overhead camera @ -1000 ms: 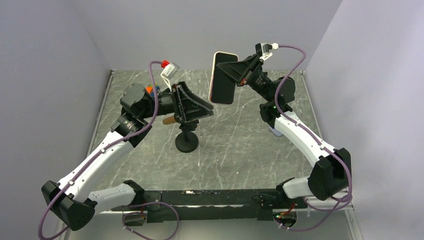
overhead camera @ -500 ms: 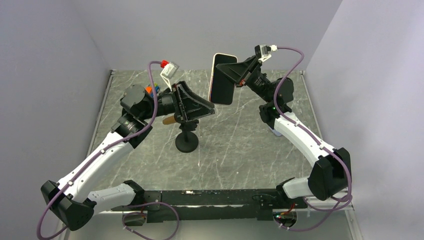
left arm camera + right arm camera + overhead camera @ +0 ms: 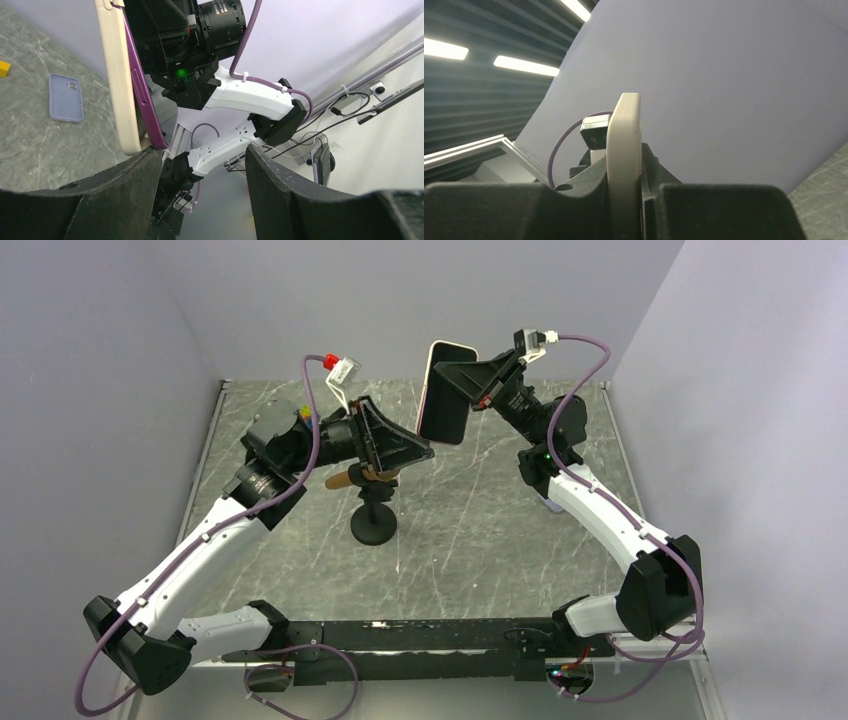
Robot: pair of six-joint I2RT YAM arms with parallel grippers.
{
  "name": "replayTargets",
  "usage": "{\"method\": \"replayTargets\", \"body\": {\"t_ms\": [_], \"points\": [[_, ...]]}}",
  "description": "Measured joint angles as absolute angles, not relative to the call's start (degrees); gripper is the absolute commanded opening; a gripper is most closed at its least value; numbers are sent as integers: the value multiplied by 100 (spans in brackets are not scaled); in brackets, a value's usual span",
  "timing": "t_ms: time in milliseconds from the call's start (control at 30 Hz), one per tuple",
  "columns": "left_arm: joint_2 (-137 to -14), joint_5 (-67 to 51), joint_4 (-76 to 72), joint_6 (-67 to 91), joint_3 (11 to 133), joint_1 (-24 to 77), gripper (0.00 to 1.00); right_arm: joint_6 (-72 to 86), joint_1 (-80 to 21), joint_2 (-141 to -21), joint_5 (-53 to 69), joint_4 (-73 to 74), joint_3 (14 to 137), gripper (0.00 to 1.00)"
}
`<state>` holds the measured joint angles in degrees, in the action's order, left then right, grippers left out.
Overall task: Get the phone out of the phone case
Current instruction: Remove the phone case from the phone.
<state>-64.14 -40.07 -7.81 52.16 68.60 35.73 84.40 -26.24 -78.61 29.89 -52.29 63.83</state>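
My right gripper (image 3: 468, 387) is shut on a phone in a cream case (image 3: 446, 392) and holds it upright high above the table's back middle. In the right wrist view the case's cream edge (image 3: 624, 150) stands clamped between my fingers (image 3: 626, 200). In the left wrist view the cream case (image 3: 116, 75) shows a purple phone edge (image 3: 146, 102) along its side. My left gripper (image 3: 422, 451) is open and empty (image 3: 200, 170). The phone's lower corner rests against its left finger (image 3: 110, 195); nothing lies between the jaws.
A black stand (image 3: 373, 525) with a wooden piece (image 3: 340, 480) stands mid-table under my left gripper. A second lavender phone case (image 3: 66, 97) lies flat on the marble, near a yellow block (image 3: 4, 67). Grey walls close in on three sides.
My left gripper has barely moved, still beside the phone's lower corner. The right gripper and phone have barely moved.
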Motion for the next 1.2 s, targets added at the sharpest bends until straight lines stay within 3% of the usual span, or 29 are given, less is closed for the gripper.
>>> {"method": "replayTargets", "body": {"t_ms": [233,533,833,967,1067,1100,1200], "points": [[-6539,-3522,-169,4976,7207,3601,59,8329,-2652,-7856,2705,-5223,6383,0],[-6812,-2724,-161,4707,7365,3664,37,8047,-2947,-7872,2622,-4993,6322,0],[-6792,-2414,-145,4674,7363,3664,8,7996,-3024,-7907,2453,-5072,6322,0],[-6742,-2451,-176,4873,7356,3664,0,7992,-3061,-7907,2453,-5218,6324,0],[-6722,-2486,-233,4950,7317,3653,0,7992,-3079,-7907,2451,-5236,6326,0],[-6722,-2521,-259,5004,7303,3638,0,7992,-3079,-7907,2453,-5236,6326,10],[-6726,-2657,-381,5186,7247,3577,0,7977,-3079,-7907,2471,-5218,6326,52]]}}
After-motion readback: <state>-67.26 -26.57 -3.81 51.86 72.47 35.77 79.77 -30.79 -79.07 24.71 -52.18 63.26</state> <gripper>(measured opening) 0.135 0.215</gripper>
